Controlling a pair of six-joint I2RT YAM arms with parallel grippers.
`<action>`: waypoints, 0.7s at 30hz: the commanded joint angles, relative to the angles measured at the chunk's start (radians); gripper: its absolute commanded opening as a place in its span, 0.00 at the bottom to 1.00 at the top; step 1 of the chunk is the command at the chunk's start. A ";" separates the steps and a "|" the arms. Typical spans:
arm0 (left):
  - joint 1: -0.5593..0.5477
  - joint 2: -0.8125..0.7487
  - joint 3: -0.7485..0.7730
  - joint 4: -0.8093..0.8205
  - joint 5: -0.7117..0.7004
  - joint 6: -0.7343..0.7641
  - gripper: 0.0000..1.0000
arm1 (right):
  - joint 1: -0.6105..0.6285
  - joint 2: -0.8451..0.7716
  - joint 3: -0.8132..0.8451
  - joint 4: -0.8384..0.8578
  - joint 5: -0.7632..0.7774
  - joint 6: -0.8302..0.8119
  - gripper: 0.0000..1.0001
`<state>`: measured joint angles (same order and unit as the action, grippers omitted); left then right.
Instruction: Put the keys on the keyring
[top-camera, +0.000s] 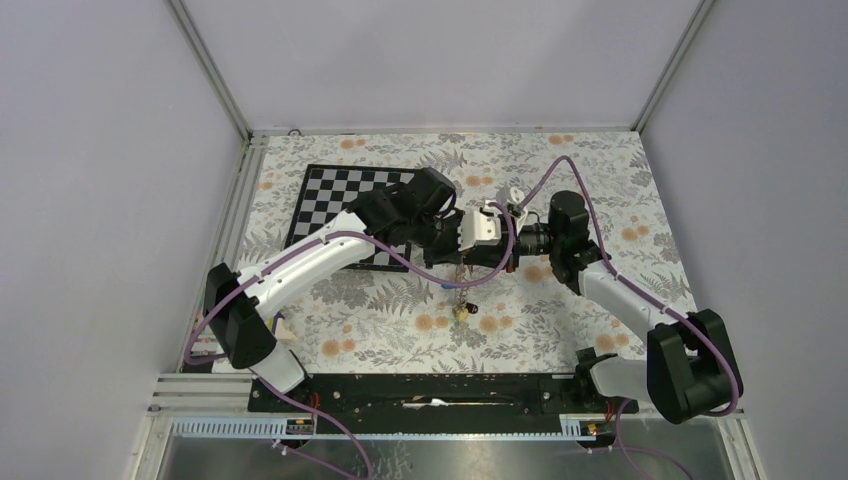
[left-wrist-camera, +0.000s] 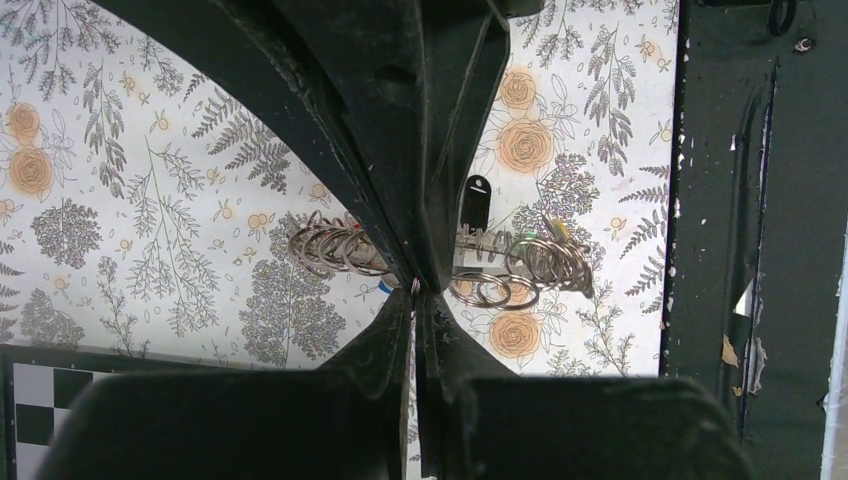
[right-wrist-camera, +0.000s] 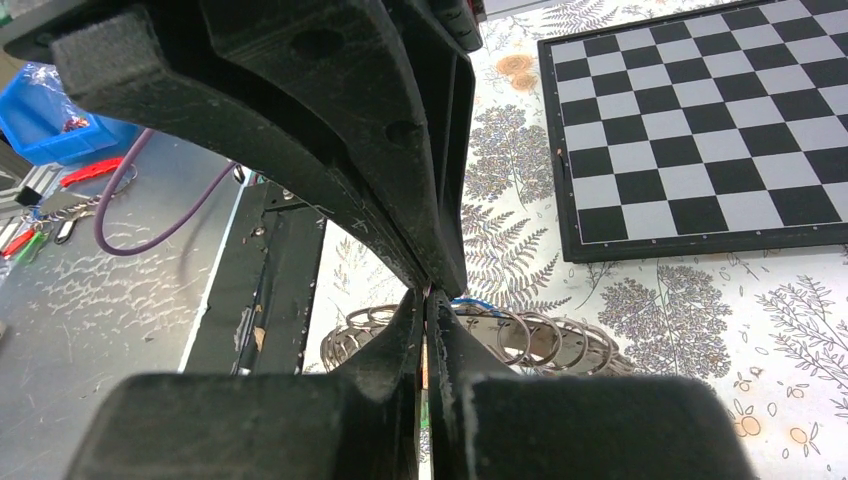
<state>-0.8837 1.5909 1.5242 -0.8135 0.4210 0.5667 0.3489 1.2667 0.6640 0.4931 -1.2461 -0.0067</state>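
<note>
The keyring (left-wrist-camera: 525, 265), a grey chain of wire loops, hangs above the flowered table between both grippers. My left gripper (left-wrist-camera: 415, 290) is shut, pinching a thin loop of it at the fingertips. My right gripper (right-wrist-camera: 428, 292) comes in from the opposite side and is shut on the same spot, tip to tip with the left. From above, the left gripper (top-camera: 452, 250) and right gripper (top-camera: 472, 250) meet mid-table with the keyring (top-camera: 462, 285) dangling under them. Keys show among the loops: a black key (left-wrist-camera: 477, 203), a yellow-green key (left-wrist-camera: 556, 231) and a blue key (right-wrist-camera: 470, 303). A yellowish key cluster (top-camera: 462, 313) lies lowest.
A black-and-white chessboard (top-camera: 340, 205) lies at the back left of the table, just behind the left arm. The black base rail (top-camera: 430, 390) runs along the near edge. A small white part of the gripper sits at the right wrist. A blue bin (right-wrist-camera: 50, 115) stands off the table.
</note>
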 joint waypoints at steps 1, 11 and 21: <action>0.011 -0.049 -0.008 0.068 0.025 0.017 0.06 | 0.000 -0.044 0.018 0.034 0.027 0.001 0.00; 0.124 -0.226 -0.236 0.294 0.172 0.104 0.57 | -0.024 -0.065 0.016 0.149 -0.009 0.147 0.00; 0.124 -0.203 -0.289 0.396 0.272 0.139 0.53 | -0.033 -0.047 0.010 0.219 -0.023 0.223 0.00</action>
<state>-0.7601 1.3724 1.2354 -0.5148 0.6170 0.6815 0.3244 1.2308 0.6640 0.6041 -1.2381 0.1688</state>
